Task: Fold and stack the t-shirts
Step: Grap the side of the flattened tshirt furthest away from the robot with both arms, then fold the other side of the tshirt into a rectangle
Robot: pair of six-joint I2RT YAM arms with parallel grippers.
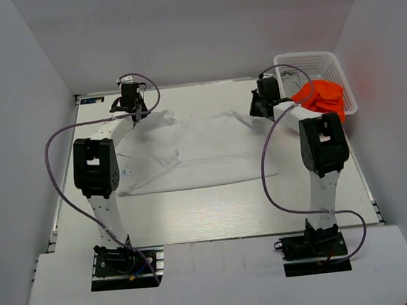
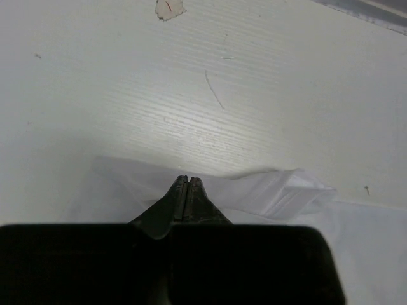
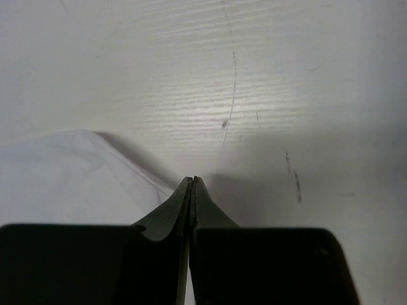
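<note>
My left pincer (image 2: 188, 180) was closed on the far left corner of the white t-shirt (image 1: 204, 156), and my right pincer (image 3: 193, 181) on its far right corner. The shirt lay spread in the middle of the worktop (image 1: 216, 212). The orange t-shirt (image 1: 321, 96) sat in the basket (image 1: 308, 58) at the far right corner.

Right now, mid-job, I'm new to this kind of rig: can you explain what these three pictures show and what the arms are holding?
Two robot arms are bolted at the near edge of a table. The wide picture looks down from above and behind them. The other two come from a camera on each wrist, looking along that arm's own dark fingers. A white t-shirt lies spread flat between the arms. The left gripper and the right gripper are at its far corners. Each has its jaws shut and seems to pinch the shirt's edge, as the wrist views show. An orange t-shirt lies crumpled in a white basket at the far right, hanging over its near rim.
</note>
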